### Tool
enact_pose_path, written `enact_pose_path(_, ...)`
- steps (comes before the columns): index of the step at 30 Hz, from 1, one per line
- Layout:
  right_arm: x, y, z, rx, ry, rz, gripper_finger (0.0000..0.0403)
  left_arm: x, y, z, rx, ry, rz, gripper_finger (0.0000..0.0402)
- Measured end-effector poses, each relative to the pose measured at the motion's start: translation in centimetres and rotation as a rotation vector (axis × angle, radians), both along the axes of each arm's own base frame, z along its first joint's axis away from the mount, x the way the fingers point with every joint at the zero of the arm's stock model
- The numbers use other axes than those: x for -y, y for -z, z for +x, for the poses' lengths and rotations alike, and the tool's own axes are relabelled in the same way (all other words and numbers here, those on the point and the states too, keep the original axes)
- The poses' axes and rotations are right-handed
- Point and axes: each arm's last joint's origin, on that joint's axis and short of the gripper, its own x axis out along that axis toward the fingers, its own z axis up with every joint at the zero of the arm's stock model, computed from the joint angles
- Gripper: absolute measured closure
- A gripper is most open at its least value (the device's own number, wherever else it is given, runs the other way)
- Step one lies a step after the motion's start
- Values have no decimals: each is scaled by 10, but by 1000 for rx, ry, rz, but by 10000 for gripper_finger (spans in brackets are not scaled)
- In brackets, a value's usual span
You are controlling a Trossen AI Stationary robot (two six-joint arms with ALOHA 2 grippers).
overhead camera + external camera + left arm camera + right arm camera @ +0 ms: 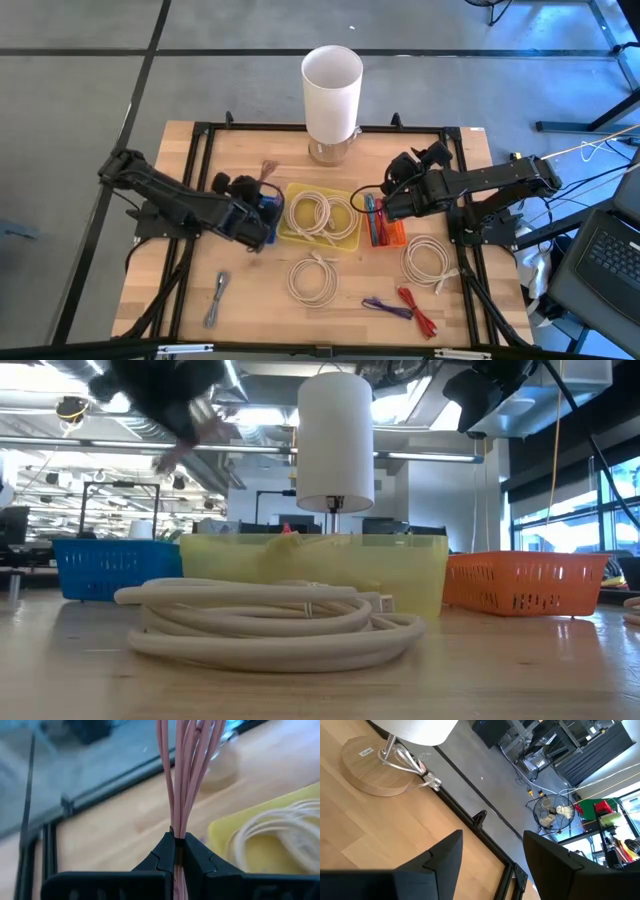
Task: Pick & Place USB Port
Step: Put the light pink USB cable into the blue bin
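Wooden table with a lamp, three bins, loose cables.
Left gripper clamped tight on a bundle of pink cable, hanging beside the yellow bin, near the blue bin. Right gripper fingers apart, nothing between them, above the orange bin. White cable coils: in the yellow bin, on the table, by the right arm.
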Motion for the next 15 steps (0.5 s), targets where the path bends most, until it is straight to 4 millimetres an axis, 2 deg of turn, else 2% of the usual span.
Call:
enact_pose_path(4,0,0,0,-8,-4,-2,191,-10,36,-7,-18,-97,-121,393)
enact_pose_path(7,0,0,0,-16,-8,-3,191,-13,51,-8,39,-121,-179,393)
enact_pose_path(10,0,0,0,-16,-9,-3,191,-13,60,-5,88,-101,-217,393)
enact_pose_path(15,0,0,0,-16,-8,-3,191,-11,62,-1,122,-88,-249,393)
